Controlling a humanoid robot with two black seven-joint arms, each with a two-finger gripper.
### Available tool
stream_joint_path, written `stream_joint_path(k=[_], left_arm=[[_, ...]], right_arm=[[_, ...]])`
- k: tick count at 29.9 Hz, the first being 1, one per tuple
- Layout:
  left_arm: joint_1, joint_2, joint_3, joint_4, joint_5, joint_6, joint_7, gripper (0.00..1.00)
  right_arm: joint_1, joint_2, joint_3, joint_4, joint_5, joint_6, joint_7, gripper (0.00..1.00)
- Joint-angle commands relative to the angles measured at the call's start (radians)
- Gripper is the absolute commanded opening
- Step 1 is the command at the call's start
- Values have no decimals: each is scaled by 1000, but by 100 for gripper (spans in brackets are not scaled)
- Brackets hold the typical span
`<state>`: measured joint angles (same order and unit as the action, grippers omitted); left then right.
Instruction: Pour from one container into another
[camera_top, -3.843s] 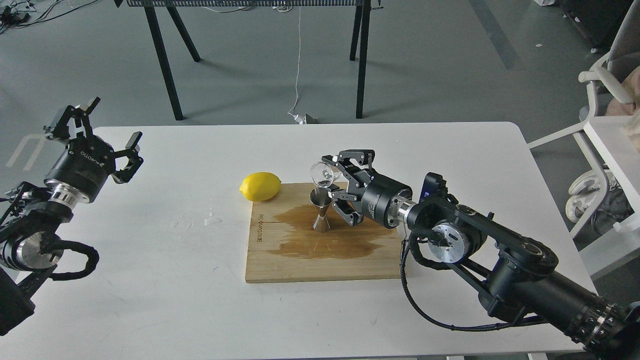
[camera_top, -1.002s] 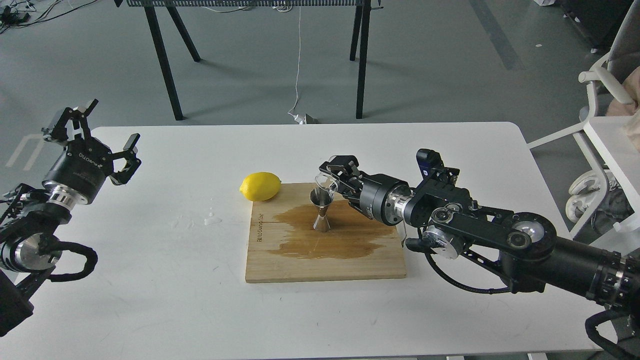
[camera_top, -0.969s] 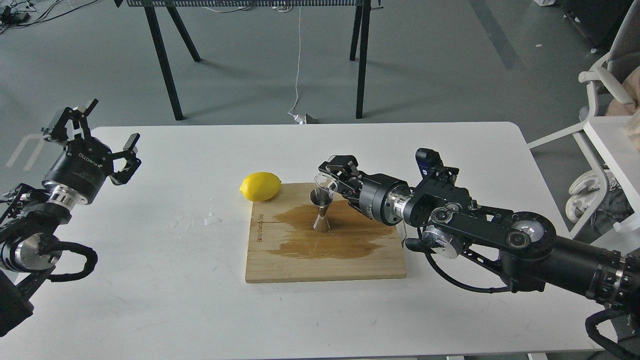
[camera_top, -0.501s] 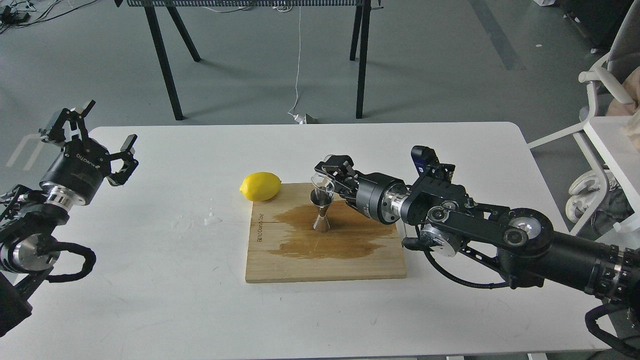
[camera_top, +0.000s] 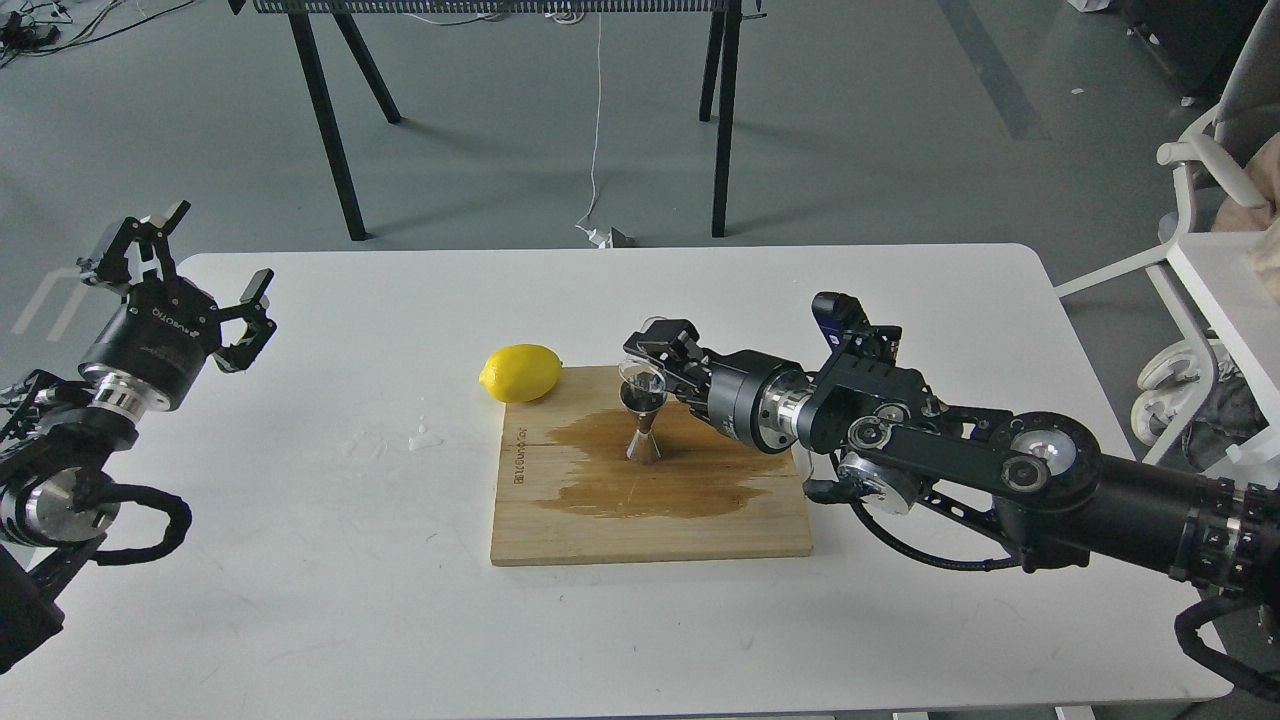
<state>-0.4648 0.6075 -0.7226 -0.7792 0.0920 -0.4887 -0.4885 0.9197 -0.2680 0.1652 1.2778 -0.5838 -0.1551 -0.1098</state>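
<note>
The steel hourglass jigger (camera_top: 642, 425) stands upright on the wooden cutting board (camera_top: 650, 520), at the far edge of a brown wet stain. My right gripper (camera_top: 650, 362) is shut on the small clear glass cup (camera_top: 642, 377), which hangs directly over the jigger's mouth, its lower edge very close to or touching the rim. The cup looks steeply tipped. Far off at the table's left edge my left gripper (camera_top: 190, 270) stands open and holds nothing.
A yellow lemon (camera_top: 520, 372) lies against the board's far left corner. Small water drops (camera_top: 424, 437) sit on the white table (camera_top: 300, 560) left of the board. A white cart (camera_top: 1220, 300) stands beyond the table's right edge.
Since 3.8 s ago the right wrist has rolled, turning the cup from nearly level to steeply tipped and lowering it slightly left onto the jigger's mouth. The left arm has barely moved.
</note>
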Motion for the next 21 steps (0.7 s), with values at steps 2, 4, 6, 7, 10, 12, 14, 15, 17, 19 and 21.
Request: stream_joint_path(k=[2,4,6,7,10,12,14,15,17,19,21], left_arm=[[0,0,0,0,0,0,0,98],[0,0,0,0,0,0,0,99],[0,0,0,0,0,0,0,99],[0,0,0,0,0,0,0,99],[0,0,0,0,0,0,0,99],[0,2,0,0,0,0,0,99],[0,2,0,0,0,0,0,99],[0,2,0,1,0,0,0,99],[2,2,0,2,0,0,0,99],[2,2,0,2,0,0,0,99],[2,2,0,2,0,0,0,99]], right_arm=[[-12,-8,43,3,7,-3,12,34],[-19,-10,85,3,10,-3,12,34],[-30,-10,123,6,13,-1,12,34],[-36,-13,140,8,15,0,12,34],[-68,-16,198,11,28,3,12,34],[-119,-17,267,15,62,12,22,34],[-174,-17,353,29,87,14,45,35],[-208,-17,403,38,102,20,59,35],[-287,-16,512,57,140,35,93,35],[-369,-8,623,64,200,69,113,35],[-451,-4,735,71,270,113,125,34]])
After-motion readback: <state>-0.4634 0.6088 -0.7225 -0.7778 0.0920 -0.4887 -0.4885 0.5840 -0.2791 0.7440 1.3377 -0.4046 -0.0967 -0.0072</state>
